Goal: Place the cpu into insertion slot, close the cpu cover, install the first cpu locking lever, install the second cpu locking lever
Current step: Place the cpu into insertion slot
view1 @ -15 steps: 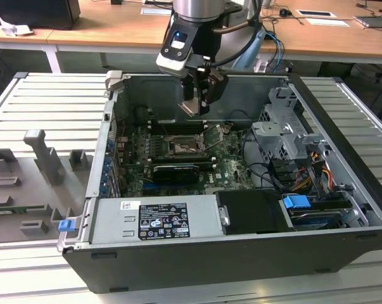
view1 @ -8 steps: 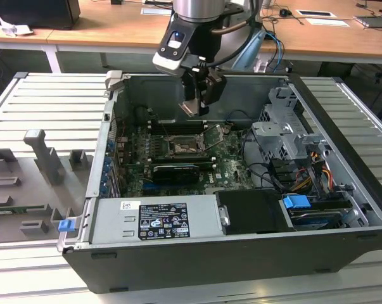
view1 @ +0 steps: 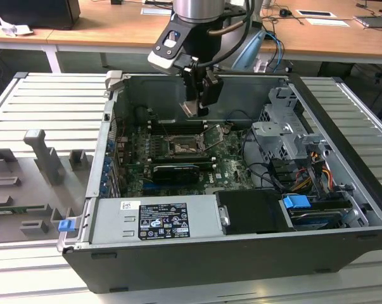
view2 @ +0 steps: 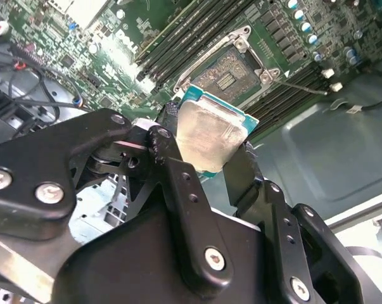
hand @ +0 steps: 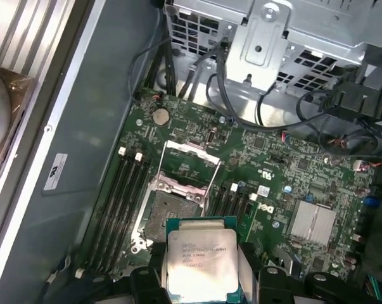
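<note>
Upper centre in the exterior view hangs the gripper, clamped on the cpu by its edges, underside free. Below, the cpu cover stands flipped open, leaving the socket bare.

The cpu is dull silver with a teal rim; the motherboard green.

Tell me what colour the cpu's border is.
Teal-green, around the silvery top of the cpu; clearest in the second wrist view.
</note>
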{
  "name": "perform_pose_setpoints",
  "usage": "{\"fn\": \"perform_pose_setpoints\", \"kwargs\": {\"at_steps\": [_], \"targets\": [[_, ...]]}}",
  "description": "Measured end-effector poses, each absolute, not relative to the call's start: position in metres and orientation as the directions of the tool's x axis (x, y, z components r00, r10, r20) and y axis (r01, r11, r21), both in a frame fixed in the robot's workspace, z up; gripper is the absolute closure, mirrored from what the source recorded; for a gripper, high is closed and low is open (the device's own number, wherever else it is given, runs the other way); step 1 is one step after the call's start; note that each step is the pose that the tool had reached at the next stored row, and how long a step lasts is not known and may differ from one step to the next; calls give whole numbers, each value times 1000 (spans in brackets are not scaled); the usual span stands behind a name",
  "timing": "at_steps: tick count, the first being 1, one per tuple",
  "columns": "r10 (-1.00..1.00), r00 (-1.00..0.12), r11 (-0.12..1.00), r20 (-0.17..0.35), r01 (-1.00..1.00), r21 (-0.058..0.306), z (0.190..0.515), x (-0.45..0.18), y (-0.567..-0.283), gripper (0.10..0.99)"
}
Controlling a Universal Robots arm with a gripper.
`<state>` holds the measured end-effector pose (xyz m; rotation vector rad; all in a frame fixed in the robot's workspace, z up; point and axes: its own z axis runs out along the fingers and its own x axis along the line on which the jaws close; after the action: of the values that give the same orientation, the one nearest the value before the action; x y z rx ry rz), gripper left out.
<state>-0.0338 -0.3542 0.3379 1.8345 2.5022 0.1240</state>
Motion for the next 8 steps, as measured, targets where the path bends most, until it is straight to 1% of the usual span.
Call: {"fn": "perform_pose_setpoints", "kwargs": {"at_steps": [8], "targets": [[978, -208, 206, 18, 975, 86, 336, -34, -354, 553]]}}
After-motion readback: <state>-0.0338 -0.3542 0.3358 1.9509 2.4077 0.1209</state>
